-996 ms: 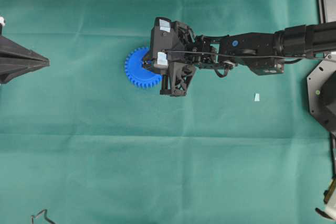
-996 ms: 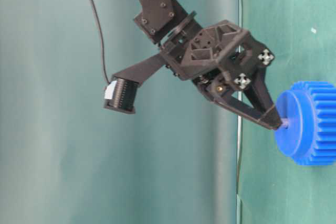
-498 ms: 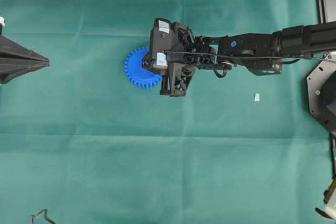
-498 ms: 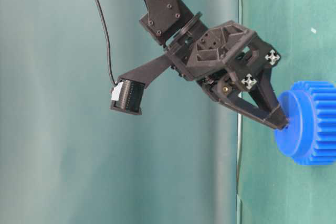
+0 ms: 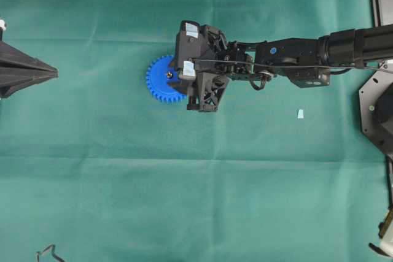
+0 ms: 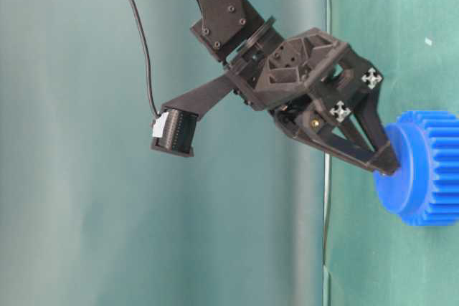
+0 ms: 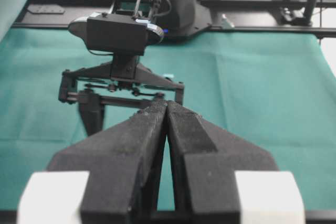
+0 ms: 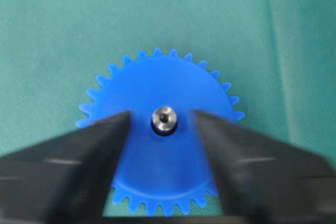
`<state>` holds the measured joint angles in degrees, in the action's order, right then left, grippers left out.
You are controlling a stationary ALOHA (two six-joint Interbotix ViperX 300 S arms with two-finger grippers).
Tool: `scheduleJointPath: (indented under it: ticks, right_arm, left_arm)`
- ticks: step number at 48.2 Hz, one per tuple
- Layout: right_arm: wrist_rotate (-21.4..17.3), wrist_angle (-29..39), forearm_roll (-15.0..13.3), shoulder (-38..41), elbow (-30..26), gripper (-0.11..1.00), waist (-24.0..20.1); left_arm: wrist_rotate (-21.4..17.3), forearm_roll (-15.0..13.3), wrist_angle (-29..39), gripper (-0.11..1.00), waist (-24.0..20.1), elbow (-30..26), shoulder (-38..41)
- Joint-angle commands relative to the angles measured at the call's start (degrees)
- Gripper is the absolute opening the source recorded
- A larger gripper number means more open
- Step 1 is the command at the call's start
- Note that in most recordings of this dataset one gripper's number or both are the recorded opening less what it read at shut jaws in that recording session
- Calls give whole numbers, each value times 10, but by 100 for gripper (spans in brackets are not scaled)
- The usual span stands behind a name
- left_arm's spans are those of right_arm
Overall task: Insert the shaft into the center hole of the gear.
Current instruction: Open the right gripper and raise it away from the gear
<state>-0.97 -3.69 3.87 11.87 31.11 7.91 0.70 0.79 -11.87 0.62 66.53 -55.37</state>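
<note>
The blue gear (image 5: 159,81) lies flat on the green cloth left of centre. The silvery shaft (image 8: 164,118) stands in its center hole, its top showing just above the blue face (image 8: 168,150). My right gripper (image 5: 175,78) hovers over the gear, open, one finger (image 8: 79,156) on each side of the shaft and not touching it. In the table-level view its fingertips (image 6: 387,165) sit at the gear's face (image 6: 423,170). My left gripper (image 5: 52,73) rests at the left edge, shut and empty (image 7: 167,106).
A small pale scrap (image 5: 300,113) lies on the cloth to the right, below the right arm. A black base plate (image 5: 376,108) sits at the right edge. A wire clip (image 5: 46,253) is at the bottom left corner.
The right gripper lowered the shaft into the gear's hole, then its fingers spread apart and let go of the shaft. The left gripper has not moved.
</note>
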Motion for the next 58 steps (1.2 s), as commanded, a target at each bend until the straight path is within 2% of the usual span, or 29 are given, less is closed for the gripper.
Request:
scheduleJointPath:
  ticks: [1, 4, 6, 11, 29, 45, 58]
  right_arm:
    - [0, -4, -1, -13, -9, 79, 0]
    - [0, -4, 0, -18, -8, 93, 0]
    - [0, -3, 0, -24, -7, 96, 0]
    - [0, 0, -1, -44, -4, 91, 0]
    - [3, 27, -15, -173, 25, 91, 0]
    - [-1, -1, -11, -279, 114, 91, 0]
    - [-2, -38, 7, -374, 194, 91, 0]
  left_arm:
    - [1, 2, -3, 0, 2, -15, 4]
    - [1, 2, -3, 0, 2, -15, 5]
    - [1, 2, -4, 0, 2, -15, 4]
    - [1, 2, -3, 0, 2, -15, 5]
    - [1, 2, -3, 0, 2, -15, 2]
    - [1, 2, -4, 0, 2, -15, 2]
    - [1, 2, -4, 0, 2, -15, 2]
